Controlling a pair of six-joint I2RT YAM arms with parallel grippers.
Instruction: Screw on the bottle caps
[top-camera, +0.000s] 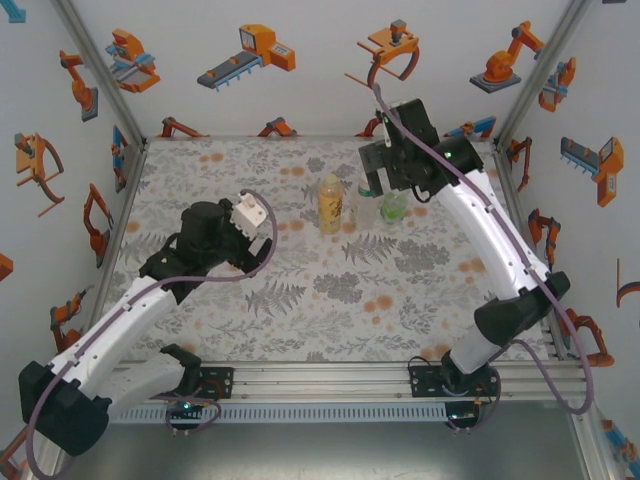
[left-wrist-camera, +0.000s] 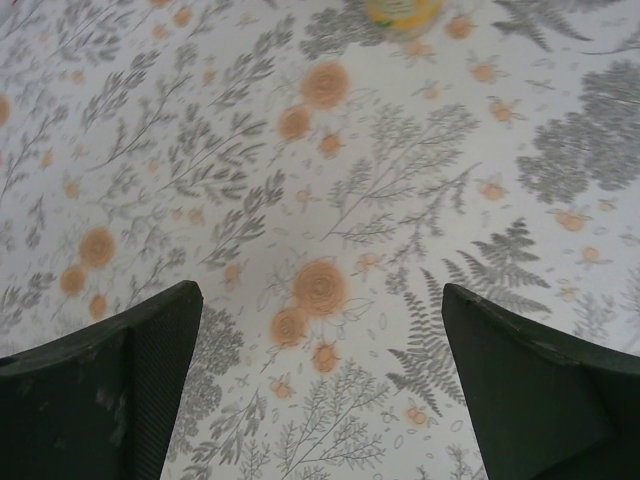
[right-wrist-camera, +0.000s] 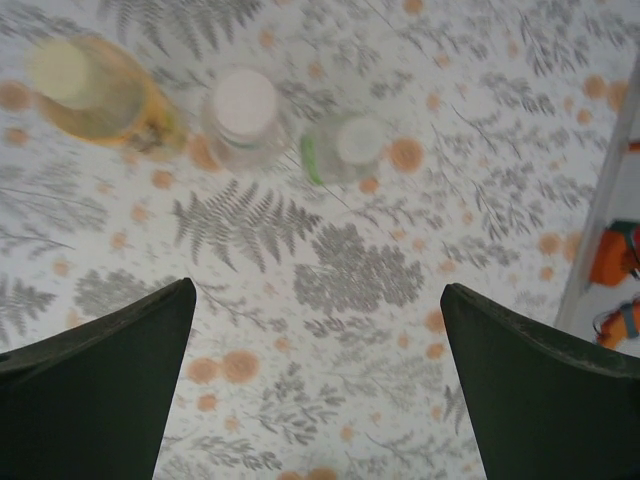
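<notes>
Three bottles stand in a row at the middle back of the table: a yellow-orange juice bottle (top-camera: 330, 205) (right-wrist-camera: 110, 100), a clear bottle (top-camera: 366, 210) (right-wrist-camera: 240, 135) and a short green bottle (top-camera: 395, 206) (right-wrist-camera: 325, 160). A pale yellow cap (right-wrist-camera: 62, 72) sits on the juice bottle and a white cap (right-wrist-camera: 245, 100) on the clear one. The green bottle's top (right-wrist-camera: 360, 140) looks pale and blurred. My right gripper (top-camera: 371, 188) (right-wrist-camera: 318, 330) hangs open above and just in front of the row, holding nothing. My left gripper (top-camera: 256, 236) (left-wrist-camera: 320, 330) is open over bare cloth, left of the juice bottle (left-wrist-camera: 405, 10).
The floral tablecloth (top-camera: 300, 300) has printed orange dots and grey ferns. Walls with robot pictures close the back and both sides, with metal frame posts (top-camera: 525, 100) at the corners. A rail (right-wrist-camera: 600, 220) runs along the table's right edge.
</notes>
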